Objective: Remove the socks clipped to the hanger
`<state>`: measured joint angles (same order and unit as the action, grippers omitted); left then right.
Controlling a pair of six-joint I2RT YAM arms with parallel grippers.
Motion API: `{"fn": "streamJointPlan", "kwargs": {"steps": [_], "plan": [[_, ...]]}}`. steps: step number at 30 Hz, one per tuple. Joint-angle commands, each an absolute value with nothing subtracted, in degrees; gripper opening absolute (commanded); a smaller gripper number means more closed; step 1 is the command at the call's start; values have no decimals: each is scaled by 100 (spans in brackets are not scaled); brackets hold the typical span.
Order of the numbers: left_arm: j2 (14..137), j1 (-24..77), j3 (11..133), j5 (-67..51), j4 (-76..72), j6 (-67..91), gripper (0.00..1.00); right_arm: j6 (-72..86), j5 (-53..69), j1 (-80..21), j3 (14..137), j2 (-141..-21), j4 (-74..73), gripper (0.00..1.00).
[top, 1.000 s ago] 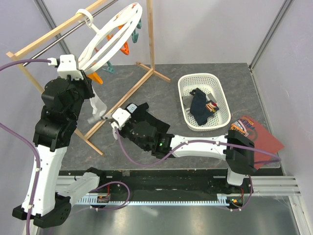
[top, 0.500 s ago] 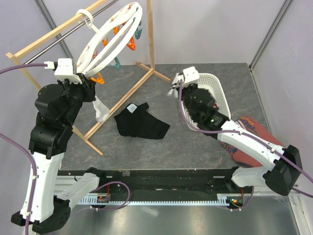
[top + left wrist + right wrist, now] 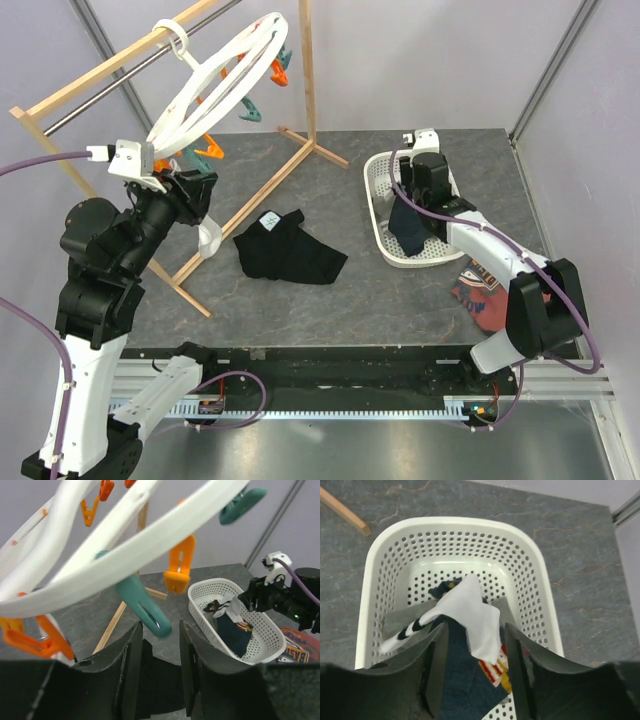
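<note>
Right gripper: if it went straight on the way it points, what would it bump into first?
Probably the white sock with black stripes, lying on top in the white basket. The open right gripper points down at it, and nothing shows in between, though depth is hard to judge.

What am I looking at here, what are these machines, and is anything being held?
Two robot arms stand at a table's near edge. One picture looks down from above; two come from wrist cameras. The left gripper, open, is up by a round white hanger with orange and teal pegs; a white sock hangs nearby. The right gripper, open, is over a white basket, above a black-striped white sock lying on other clothes. A black garment and a printed shirt lie on the table. Nothing looks firmly held.
</note>
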<state>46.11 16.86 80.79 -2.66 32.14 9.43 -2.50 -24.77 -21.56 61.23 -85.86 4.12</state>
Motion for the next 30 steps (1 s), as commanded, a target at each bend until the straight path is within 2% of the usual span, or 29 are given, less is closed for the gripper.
{"fn": "streamJointPlan", "kwargs": {"steps": [1,2,5,9,11,13,15,21,30], "plan": [[4579,1705,7937,-800,2857,1283,43,290,-2067,-2188,6846,-8395,-404,60],[4579,1705,7919,-843,2830,1292,43,403,-1857,-2215,6855,-8315,-404,68],[4562,1705,7849,-896,2760,1318,43,710,-1348,-2346,6751,-7955,-203,72],[4544,1705,7735,-949,2637,1345,44,1167,-713,-2968,6224,-7472,824,74],[4544,1705,7708,-975,2619,1362,44,1370,-616,-3286,5751,-7366,1868,74],[4544,1705,7708,-1037,2602,1388,44,1450,-676,-3883,5494,-7426,2999,73],[4544,1705,7725,-1055,2575,1406,45,1459,-852,-4505,5431,-7784,3531,73],[4588,1705,7778,-888,2566,1240,47,1178,-1344,-5500,6608,-9120,3771,73],[4658,1705,7954,-729,2558,1064,48,844,-905,-5862,8059,-10089,3375,73]]}}
